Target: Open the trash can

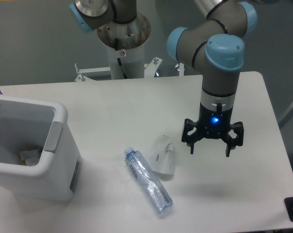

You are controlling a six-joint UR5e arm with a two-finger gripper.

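Observation:
The white boxy trash can [63, 160] stands at the left edge of the table, with a grey push tab [52, 136] on its right rim. Its top is uncovered, so the inside shows with some scraps at the bottom. My gripper [210, 149] hangs open above the right half of the table, far to the right of the trash can, and holds nothing. A blue light glows on its wrist.
A crushed clear plastic bottle [148, 181] with a blue cap lies on the white table [243, 97] in front of the middle. A crumpled white paper cup [163, 155] lies beside it, left of the gripper. The arm's base column [122, 36] stands behind the table.

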